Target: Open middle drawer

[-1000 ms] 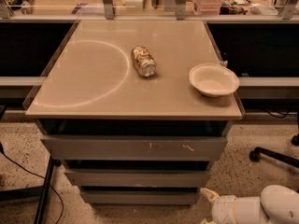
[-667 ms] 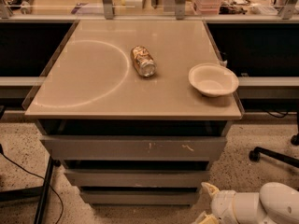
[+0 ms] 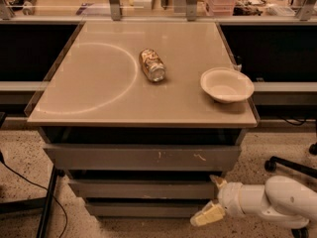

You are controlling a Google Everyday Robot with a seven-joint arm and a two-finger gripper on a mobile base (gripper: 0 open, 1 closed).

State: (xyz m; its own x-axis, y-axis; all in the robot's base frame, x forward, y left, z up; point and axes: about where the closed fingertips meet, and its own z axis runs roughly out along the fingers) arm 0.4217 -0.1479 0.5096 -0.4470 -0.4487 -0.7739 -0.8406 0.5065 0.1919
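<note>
The middle drawer [image 3: 141, 188] is the plain grey front in the cabinet, below the taller scratched top drawer [image 3: 143, 157] and above the narrow bottom drawer [image 3: 143, 209]. All three fronts look shut or nearly shut. My gripper [image 3: 213, 198] comes in from the lower right on a white arm [image 3: 277, 202]. It is open, with tan fingertips [image 3: 208, 215] spread vertically. The upper finger is at the right end of the middle drawer's top edge. The lower finger is by the bottom drawer's right end. It holds nothing.
On the beige cabinet top [image 3: 99, 98] lie a can on its side [image 3: 152, 64] and a white bowl [image 3: 227, 85]. Chair wheels [image 3: 270, 165] stand on the speckled floor to the right. A black leg and cable [image 3: 47, 202] are at the left.
My gripper has moved left and up from the lower right corner to the right end of the middle drawer. The drawers, can and bowl have not moved.
</note>
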